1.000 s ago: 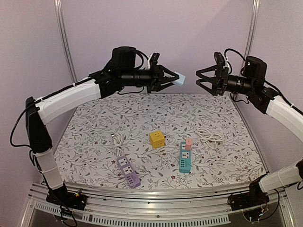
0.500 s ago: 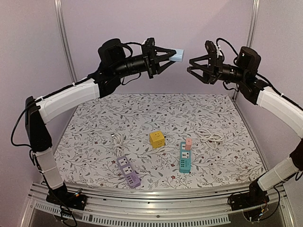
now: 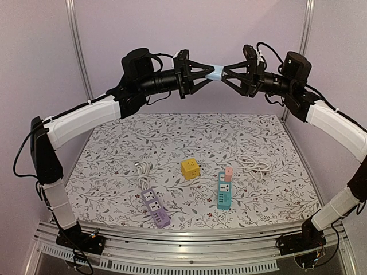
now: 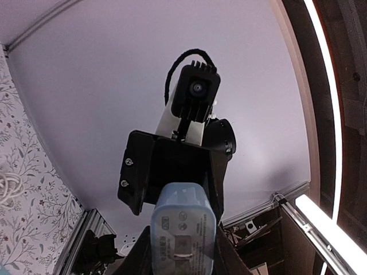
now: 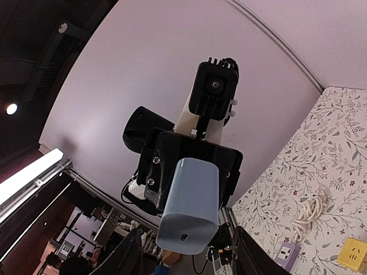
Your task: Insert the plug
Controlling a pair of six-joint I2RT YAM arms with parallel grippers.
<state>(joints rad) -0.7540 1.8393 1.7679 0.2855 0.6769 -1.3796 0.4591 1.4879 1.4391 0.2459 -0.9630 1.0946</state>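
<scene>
While the arms' bases sit bolted at the near rail, the flowered table [image 3: 114, 149] beyond them carries a purple strip [image 3: 156, 207] lying nearest, at left of centre, and a teal strip [image 3: 224, 195] to its right with a pink plug [image 3: 228, 173] standing in its far end. Just behind these sits a yellow cube socket [image 3: 190, 168]. A coiled white cord [image 3: 142, 169] lies left of the cube and a looser white cord [image 3: 252, 163] lies right of the teal strip. Farther back and high above the table's far edge, both arms reach toward each other in front of the back wall. The left gripper [image 3: 207, 74] is clamped on a pale blue plug [image 3: 215, 71], which sticks out sideways from its fingertips toward the other arm. The right gripper [image 3: 226, 73] meets it head-on, its jaws apart with one finger on either side of the plug's free end. From the right wrist view a gap shows between each finger and the blue body, so they do not look to be pressing on it. The left wrist view shows the plug's labelled face pointing at the black front of the right gripper.
</scene>
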